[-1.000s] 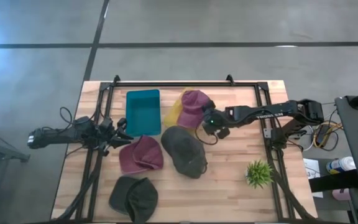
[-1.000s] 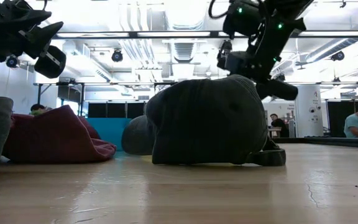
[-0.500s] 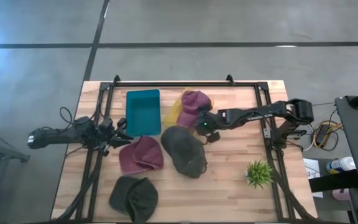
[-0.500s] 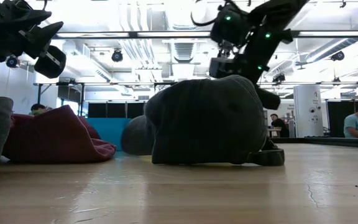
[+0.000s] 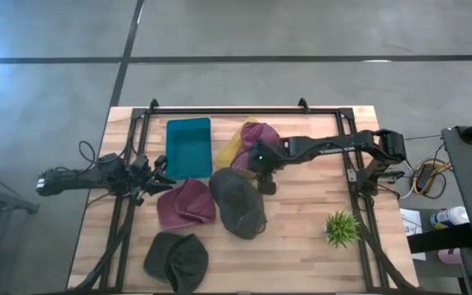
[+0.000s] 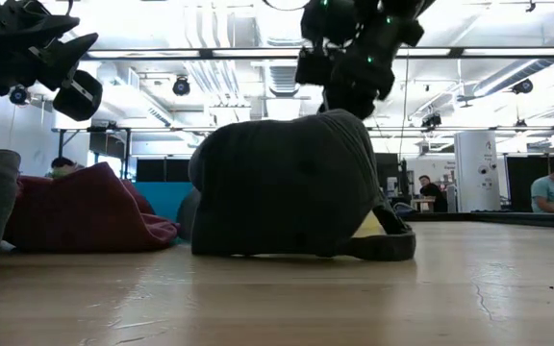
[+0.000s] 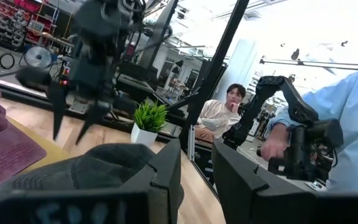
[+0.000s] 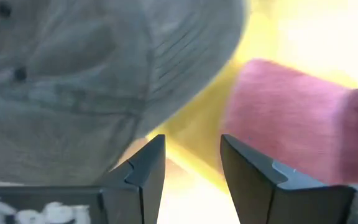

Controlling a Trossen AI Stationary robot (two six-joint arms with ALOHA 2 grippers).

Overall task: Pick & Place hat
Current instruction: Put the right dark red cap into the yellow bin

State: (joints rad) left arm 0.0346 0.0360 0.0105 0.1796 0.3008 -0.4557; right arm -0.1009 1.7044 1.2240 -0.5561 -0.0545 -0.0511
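right gripper hanging over the grey cap

the grey cap (image 5: 238, 201) is lying mid-table, touching the maroon cap (image 5: 186, 202) beside it. the right gripper (image 5: 262, 168) is hovering just over the grey cap's far edge, fingers apart and holding nothing, with a maroon hat (image 5: 248, 141) on something yellow right behind it. the left gripper (image 5: 159, 174) is waiting at the table's left edge near the maroon cap, fingers apart too. a teal bin (image 5: 188, 147), a dark green hat (image 5: 177, 259) and a small plant (image 5: 341, 228) are sitting around them.
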